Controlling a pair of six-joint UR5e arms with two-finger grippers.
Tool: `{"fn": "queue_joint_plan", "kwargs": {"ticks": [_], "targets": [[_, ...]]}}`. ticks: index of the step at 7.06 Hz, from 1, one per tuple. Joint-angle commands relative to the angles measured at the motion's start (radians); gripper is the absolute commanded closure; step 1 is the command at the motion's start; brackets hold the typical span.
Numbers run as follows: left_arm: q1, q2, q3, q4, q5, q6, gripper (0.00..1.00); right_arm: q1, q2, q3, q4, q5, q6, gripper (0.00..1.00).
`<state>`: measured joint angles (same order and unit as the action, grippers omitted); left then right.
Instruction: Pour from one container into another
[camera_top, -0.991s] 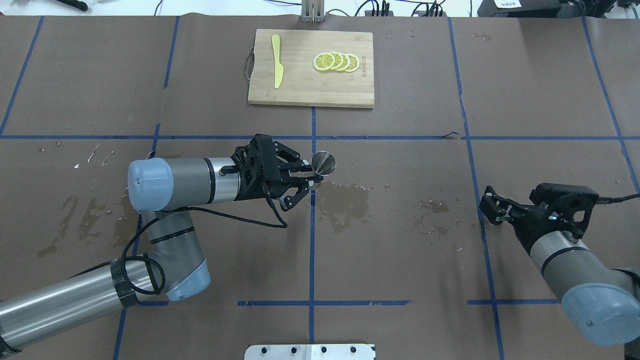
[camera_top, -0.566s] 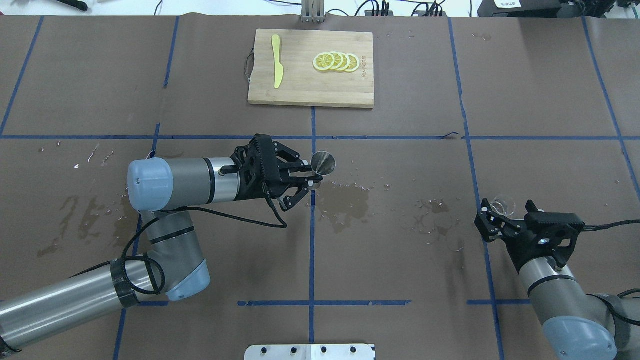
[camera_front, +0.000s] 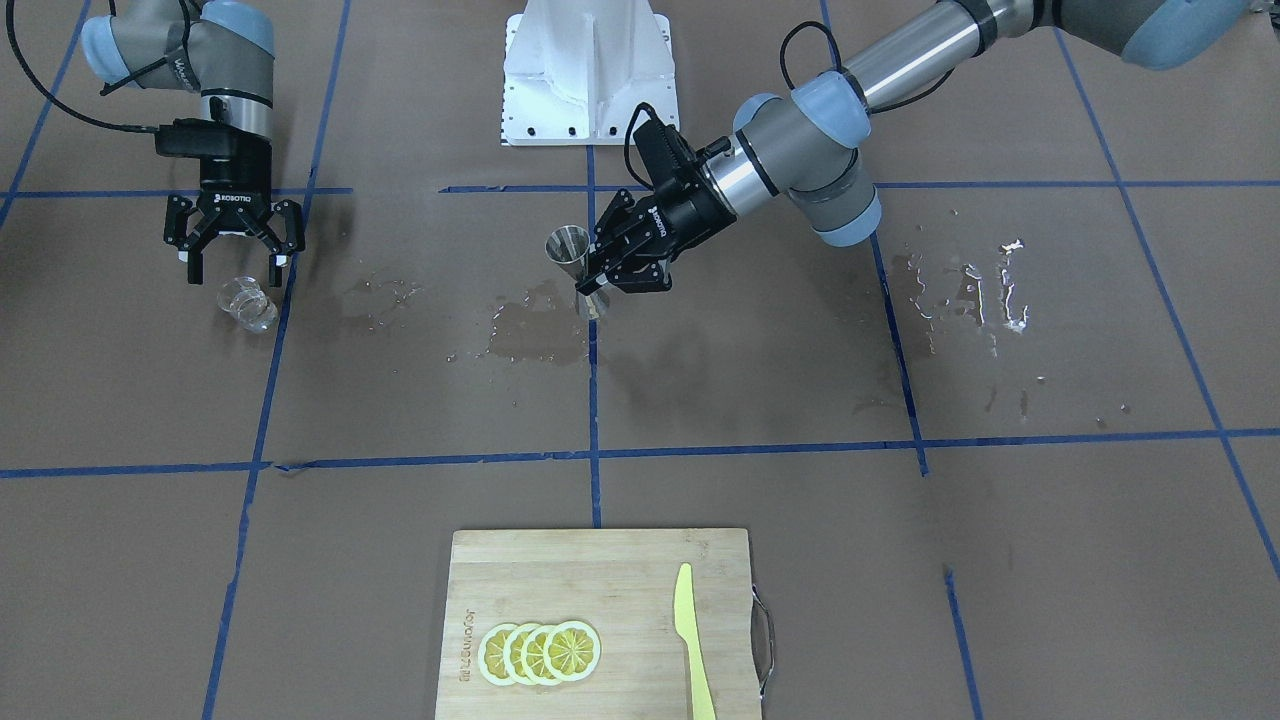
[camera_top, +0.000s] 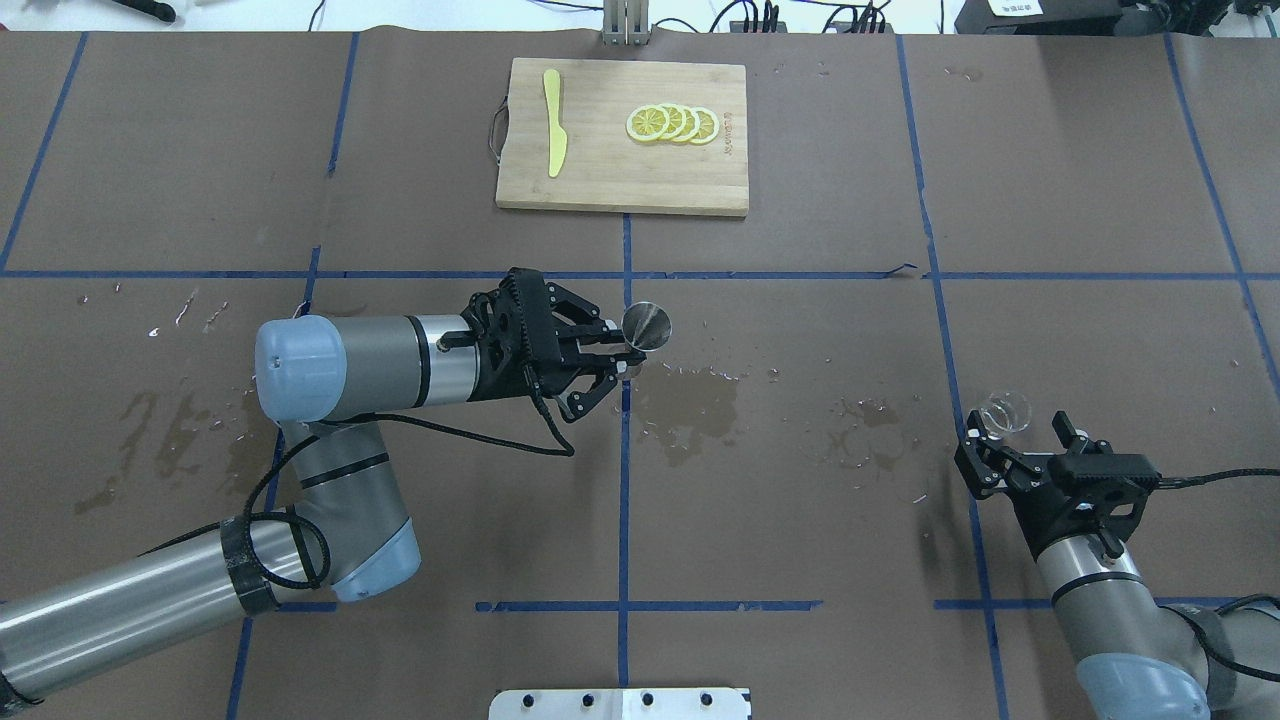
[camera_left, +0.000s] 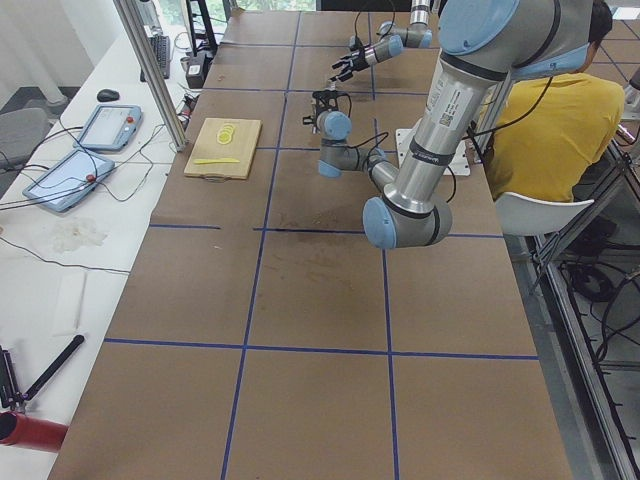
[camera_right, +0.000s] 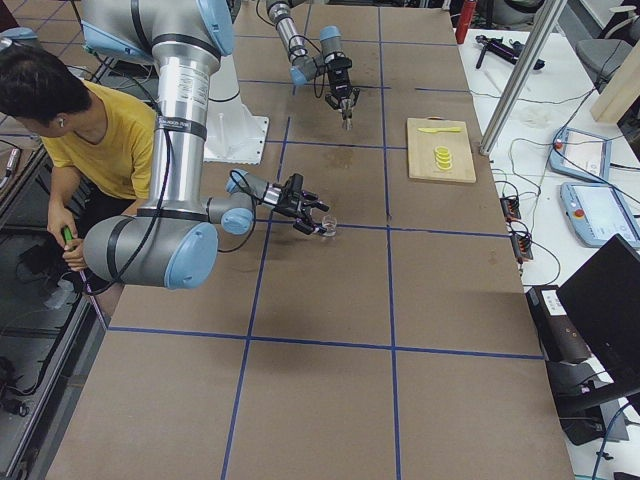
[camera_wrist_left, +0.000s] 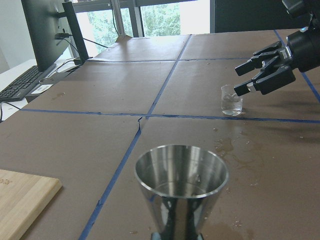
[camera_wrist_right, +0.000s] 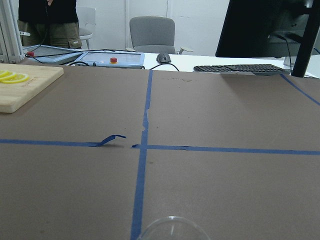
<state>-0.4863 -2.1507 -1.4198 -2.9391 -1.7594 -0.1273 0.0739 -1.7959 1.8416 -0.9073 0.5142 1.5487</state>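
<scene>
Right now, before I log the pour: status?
Left tool shut on jigger. Right tool open, apart from beaker. Beaker upright on table. Between them: only wet patches.

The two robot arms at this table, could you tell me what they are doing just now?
The left gripper is shut on the steel jigger, holding it upright near the middle of the table, beside a wet patch. The clear beaker stands on the table off to the robot's right. The right gripper is open just on the robot's side of it, not gripping it. No pouring is happening at this moment.
</scene>
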Motion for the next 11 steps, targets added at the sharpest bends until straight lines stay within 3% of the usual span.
{"fn": "queue_joint_plan", "kwargs": {"ticks": [1,6,7,8,10,11], "targets": [[0.0,0.0,-0.001,-0.002,0.0,0.0,1.0,-0.005,0.015,-0.044,0.005,-0.014,0.001,0.0],[-0.002,0.002,-0.001,-0.002,0.0,0.0,1.0,0.0,0.084,-0.107,0.005,-0.014,-0.004,0.01],[-0.002,0.002,-0.001,-0.002,0.0,0.0,1.0,0.0,0.084,-0.114,0.005,-0.014,-0.006,0.08],[-0.002,0.002,-0.001,-0.002,0.0,0.0,1.0,0.001,0.084,-0.114,0.005,-0.014,-0.006,0.29],[-0.003,0.002,-0.001,-0.002,0.0,0.0,1.0,0.003,0.076,-0.117,0.005,-0.014,-0.007,0.48],[-0.003,0.002,-0.001,-0.002,0.0,0.0,1.0,0.004,0.076,-0.116,0.005,-0.013,-0.009,0.81]]}}
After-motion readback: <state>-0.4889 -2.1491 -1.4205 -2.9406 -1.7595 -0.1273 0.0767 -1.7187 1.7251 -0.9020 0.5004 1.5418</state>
